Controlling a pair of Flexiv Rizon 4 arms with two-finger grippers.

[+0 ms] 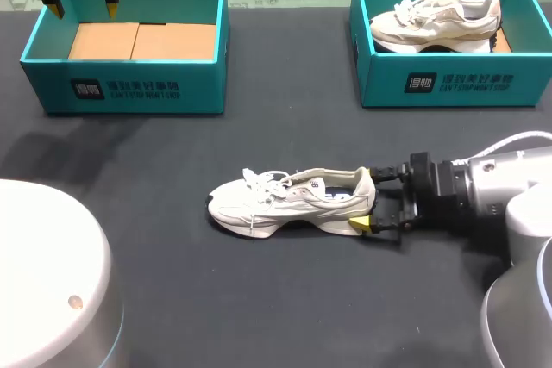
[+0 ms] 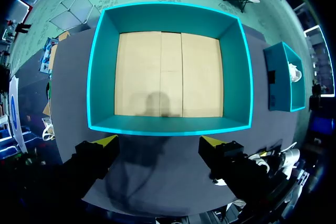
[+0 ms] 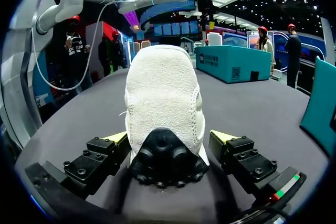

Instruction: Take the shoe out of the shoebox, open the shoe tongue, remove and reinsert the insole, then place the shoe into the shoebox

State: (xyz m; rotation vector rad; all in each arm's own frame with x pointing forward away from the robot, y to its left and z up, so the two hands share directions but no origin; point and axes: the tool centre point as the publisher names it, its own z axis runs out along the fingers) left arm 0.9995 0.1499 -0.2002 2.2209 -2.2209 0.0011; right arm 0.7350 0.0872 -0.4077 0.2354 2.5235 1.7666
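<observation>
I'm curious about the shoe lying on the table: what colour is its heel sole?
Black. The heel of the shoe shows best in the right wrist view.

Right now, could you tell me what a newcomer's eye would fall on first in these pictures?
A white shoe lies on its sole in the middle of the dark table, with the right gripper at its heel. At the far left the left gripper hangs open over an empty teal box, and at the far right a second teal box holds another white shoe.
</observation>
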